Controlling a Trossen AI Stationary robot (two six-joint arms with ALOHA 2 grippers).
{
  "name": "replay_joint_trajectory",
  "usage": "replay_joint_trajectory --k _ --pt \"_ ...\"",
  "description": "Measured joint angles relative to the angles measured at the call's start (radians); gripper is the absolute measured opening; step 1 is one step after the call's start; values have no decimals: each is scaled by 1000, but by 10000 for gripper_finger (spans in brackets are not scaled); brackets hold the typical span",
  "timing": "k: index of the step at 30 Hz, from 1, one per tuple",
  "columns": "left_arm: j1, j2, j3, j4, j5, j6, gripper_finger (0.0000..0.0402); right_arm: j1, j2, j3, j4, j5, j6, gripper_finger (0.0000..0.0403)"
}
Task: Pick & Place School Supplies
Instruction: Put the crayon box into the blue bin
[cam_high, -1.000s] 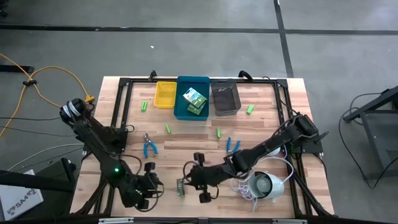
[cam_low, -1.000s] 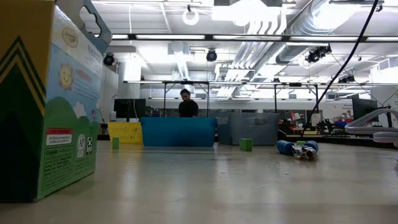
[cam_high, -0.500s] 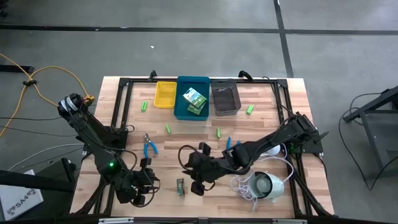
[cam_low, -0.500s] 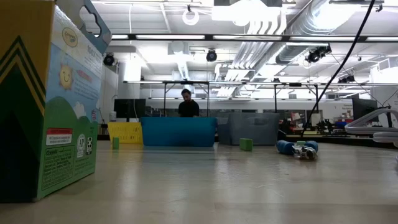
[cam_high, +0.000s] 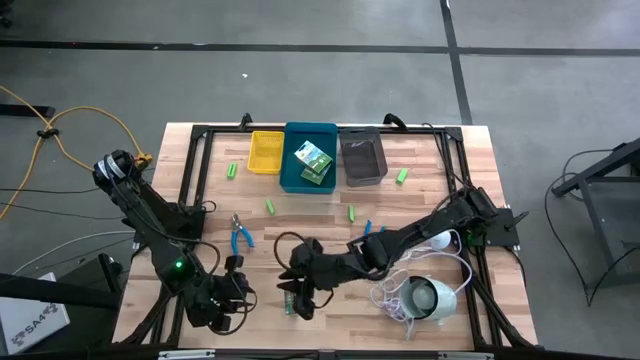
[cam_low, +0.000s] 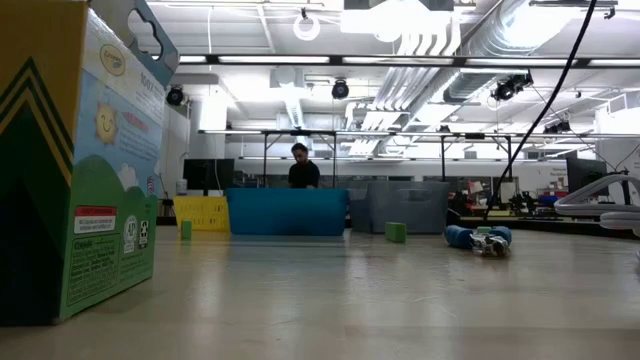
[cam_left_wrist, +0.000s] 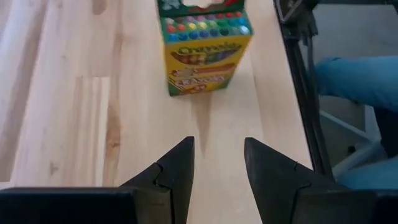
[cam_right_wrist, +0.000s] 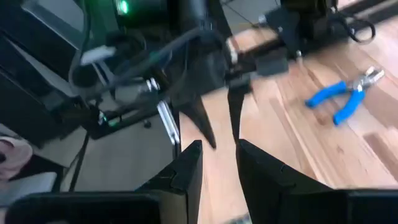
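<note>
One yellow-green crayon box stands upright on its bottom end near the table's front edge; it fills the left of the low view. My left gripper is open just left of it, pointing at it with bare wood between the fingers. My right gripper hovers open above the box, and its wrist view looks at my left arm. A second crayon box lies in the blue bin. Two blue-handled tools and several green pieces lie on the table.
Yellow, blue and grey bins line the far edge. A round white device with a coiled cord sits at the front right, under my right arm. A person stands in the room behind the table.
My right gripper has risen, gone toward the table's left edge over the standing crayon box, and rolled about its own axis. My left gripper has drawn back a little from the box. The box has stayed where it was.
</note>
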Motion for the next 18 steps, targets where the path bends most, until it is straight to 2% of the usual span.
replay_joint_trajectory --k 3,7,11,18 --pt "0 0 0 -23 17 2 138 -36 -3 17 -44 17 -12 91" --pt "0 0 0 -41 17 2 138 -76 -4 48 -261 50 99 91" --pt "0 0 0 -41 16 1 138 -92 -3 27 -335 -7 225 91" --pt "0 0 0 -40 12 42 138 -64 -4 27 -314 -127 282 91"
